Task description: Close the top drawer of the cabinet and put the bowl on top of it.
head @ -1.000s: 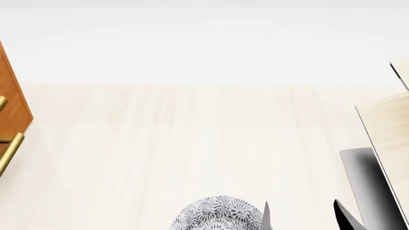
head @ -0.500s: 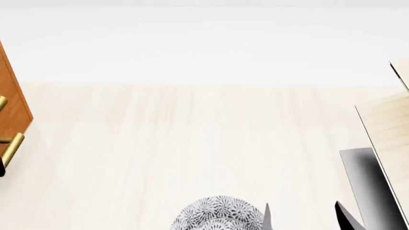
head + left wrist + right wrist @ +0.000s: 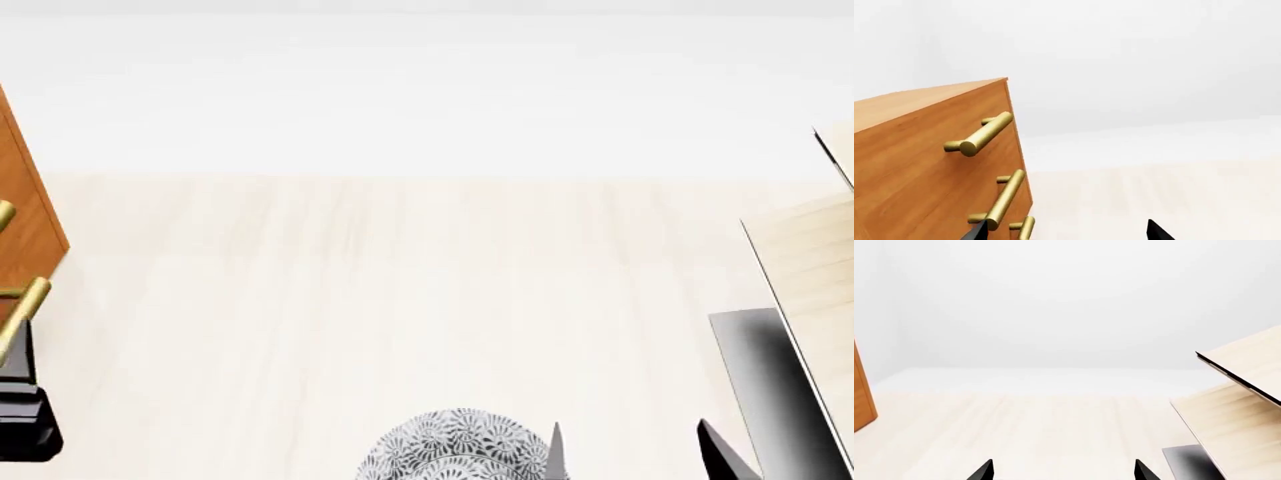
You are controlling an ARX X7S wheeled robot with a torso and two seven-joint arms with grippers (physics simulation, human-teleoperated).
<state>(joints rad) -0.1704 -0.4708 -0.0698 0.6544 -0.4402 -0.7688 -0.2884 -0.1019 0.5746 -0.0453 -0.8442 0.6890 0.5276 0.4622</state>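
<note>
The reddish-brown cabinet [image 3: 914, 165] fills one side of the left wrist view, with brass bar handles down its front. The top drawer [image 3: 934, 130] carries the uppermost handle [image 3: 984, 134]; I cannot tell if it is pushed fully in. My left gripper [image 3: 1067, 234] is open, one fingertip [image 3: 977, 233] overlapping the end of the second handle. In the head view it shows as a black shape [image 3: 24, 400] below the cabinet [image 3: 20, 200]. The patterned bowl [image 3: 454, 450] lies at the bottom edge on the pale floor. My right gripper [image 3: 641, 458] is open and empty just right of the bowl.
Pale wood panels [image 3: 807, 270] on a dark grey base [image 3: 767, 380] stand at the right, and show again in the right wrist view as panels [image 3: 1241, 395]. The cabinet's corner [image 3: 862, 400] edges into that view. Pale wood floor [image 3: 400, 280] runs back to a white wall.
My left gripper has come up into the head view at the lower left, beside the cabinet's lower handle. The bowl and right gripper have not moved.
</note>
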